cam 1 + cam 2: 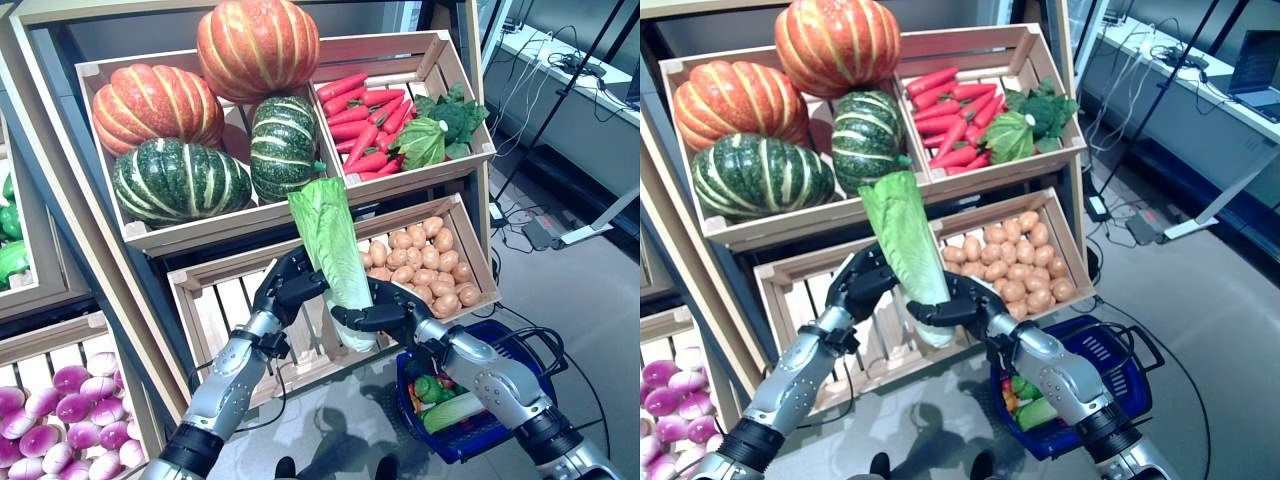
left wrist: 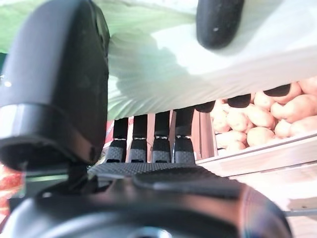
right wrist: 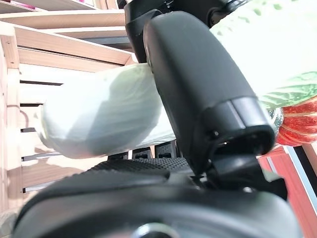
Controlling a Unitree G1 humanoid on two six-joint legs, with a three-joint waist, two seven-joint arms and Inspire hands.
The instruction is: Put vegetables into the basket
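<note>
The lettuce (image 1: 332, 255) stands upright in front of the wooden crates, its leafy end up, and both hands are on it! Left hand (image 1: 285, 288) and right hand (image 1: 378, 315) each curl fingers round its pale lower stalk. The blue basket (image 1: 520, 392) (already holding a few vegetables) sits on the floor below the right arm, beside the potato crate (image 1: 478, 262).

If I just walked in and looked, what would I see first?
Probably the big leafy cabbage held up in the middle by both robot hands, the left hand and the right hand curled round its pale lower part. Behind it, fat orange and green pumpkins fill the top crate beside red carrots. Low on the robot's right sits a blue basket with some vegetables already inside.
</note>
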